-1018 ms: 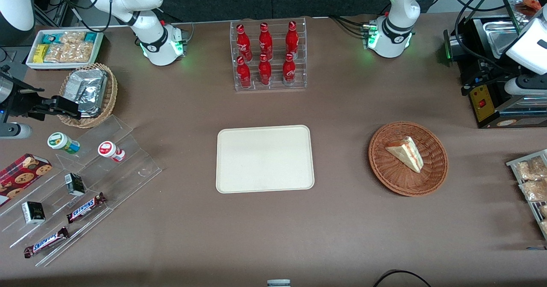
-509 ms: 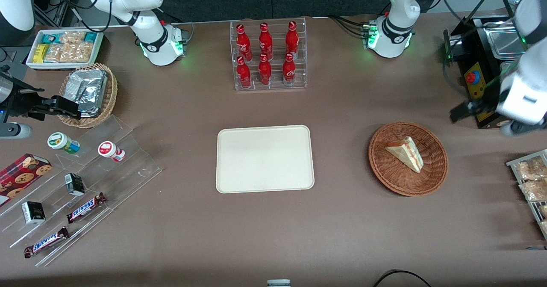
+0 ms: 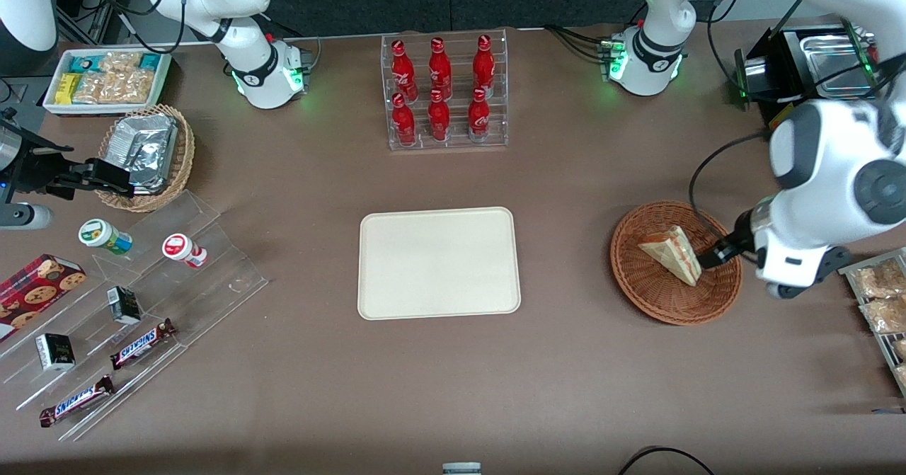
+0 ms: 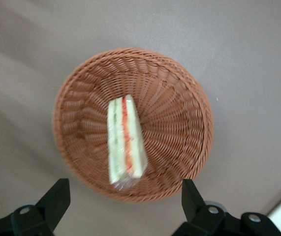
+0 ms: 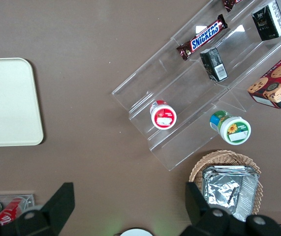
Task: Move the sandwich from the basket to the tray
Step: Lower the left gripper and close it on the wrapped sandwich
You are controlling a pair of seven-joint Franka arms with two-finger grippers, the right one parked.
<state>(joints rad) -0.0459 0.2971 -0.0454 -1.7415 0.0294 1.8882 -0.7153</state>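
Observation:
The sandwich, a wrapped white wedge with red and green filling, lies in the round reddish-brown basket. The wrist view looks down on the sandwich in the basket. My left gripper hangs above the basket's edge toward the working arm's end of the table. This gripper is open, its two black fingers spread wide, nothing between them, and it is clear of the sandwich. The cream tray lies bare at the table's middle, and its corner shows in the right wrist view.
A clear rack of red bottles stands farther from the front camera than the tray. A black machine and a rack of snack packets sit at the working arm's end. An acrylic stand with snacks lies toward the parked arm's end.
The left arm has swung from beside the black machine toward the front camera and down over the basket; the gripper now hangs at the basket's edge. The sandwich has not moved.

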